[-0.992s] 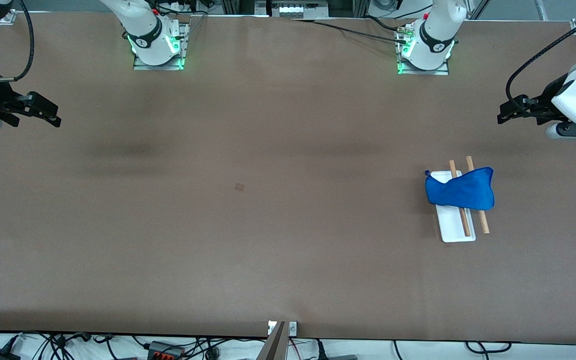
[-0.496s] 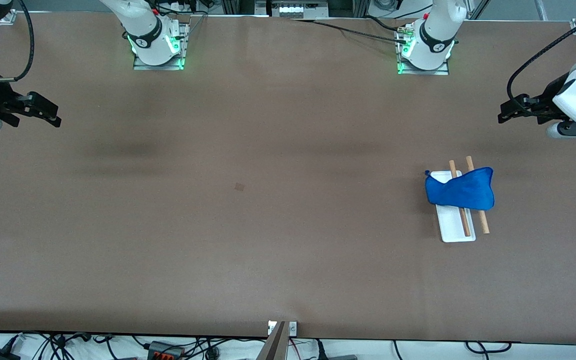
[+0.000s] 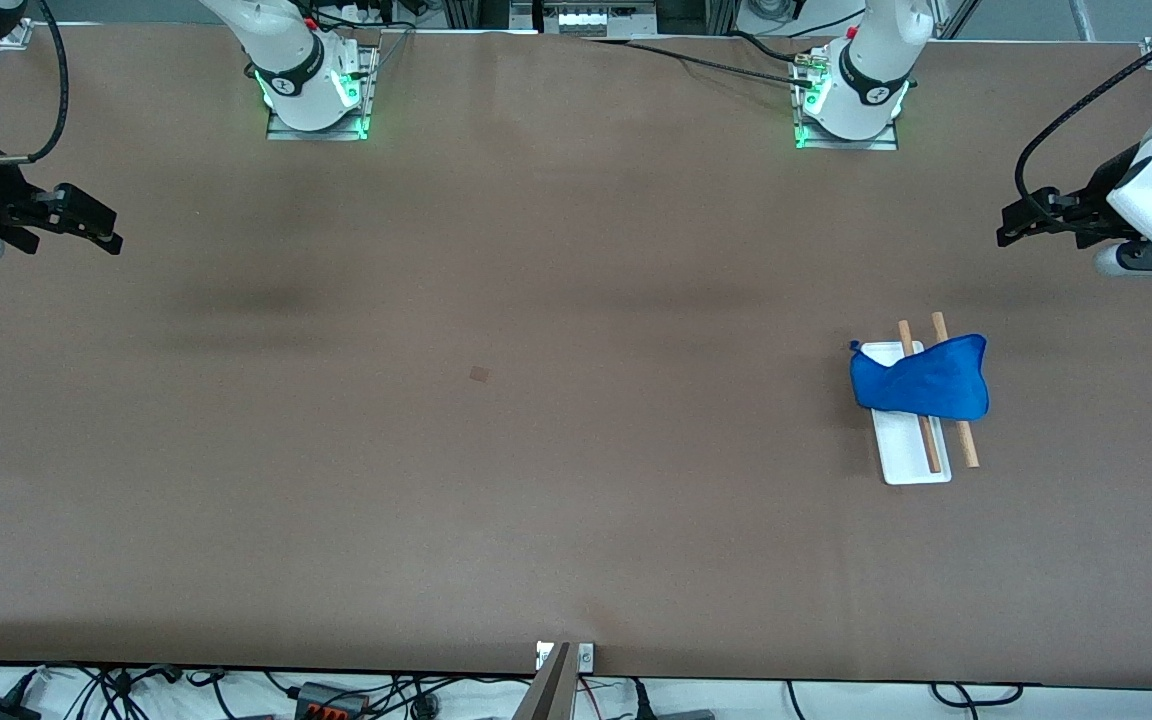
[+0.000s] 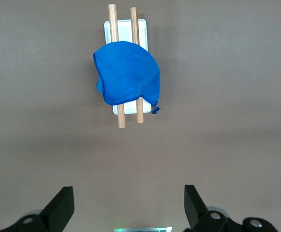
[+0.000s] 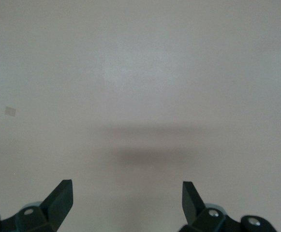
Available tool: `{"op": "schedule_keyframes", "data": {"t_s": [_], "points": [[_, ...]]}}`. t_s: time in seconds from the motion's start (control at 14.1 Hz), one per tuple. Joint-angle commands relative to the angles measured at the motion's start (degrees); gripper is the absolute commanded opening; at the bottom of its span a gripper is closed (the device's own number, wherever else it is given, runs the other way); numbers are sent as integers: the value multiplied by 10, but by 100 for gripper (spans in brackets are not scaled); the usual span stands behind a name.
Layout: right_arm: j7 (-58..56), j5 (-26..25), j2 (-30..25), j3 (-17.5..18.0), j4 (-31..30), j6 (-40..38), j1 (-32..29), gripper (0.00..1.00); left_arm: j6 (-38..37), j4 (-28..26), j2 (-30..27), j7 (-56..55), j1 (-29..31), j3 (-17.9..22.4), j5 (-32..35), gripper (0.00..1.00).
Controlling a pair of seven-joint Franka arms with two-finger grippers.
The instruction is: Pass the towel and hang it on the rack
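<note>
The royal-blue towel (image 3: 921, 380) lies draped over both wooden rods of the rack (image 3: 911, 455), toward the left arm's end of the table. Towel (image 4: 125, 79) and rack (image 4: 142, 29) also show in the left wrist view. My left gripper (image 3: 1011, 230) is open and empty, up in the air at the left arm's end, away from the rack; its own view shows the jaws wide apart (image 4: 129, 205). My right gripper (image 3: 106, 235) is open and empty, up at the right arm's end; its own view shows only bare table past its jaws (image 5: 127, 200).
A small brown mark (image 3: 479, 374) lies on the brown table near the middle. Both arms come in from the table's two ends. Cables and a metal bracket (image 3: 566, 657) sit at the nearest edge.
The left arm's wrist has shifted very slightly at the table's end. The towel, the rack and the right arm have not moved.
</note>
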Motion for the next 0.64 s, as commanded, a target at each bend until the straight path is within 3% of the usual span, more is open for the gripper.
{"op": "schedule_keyframes", "data": {"t_s": [0.0,0.57], "points": [[9,-4,1,2,3,4,1,100,-11,7,-6,5,-4,-4,10,100],[9,-3,2,1,3,4,1,100,-5,8,-6,27,-3,-13,5,100]]}}
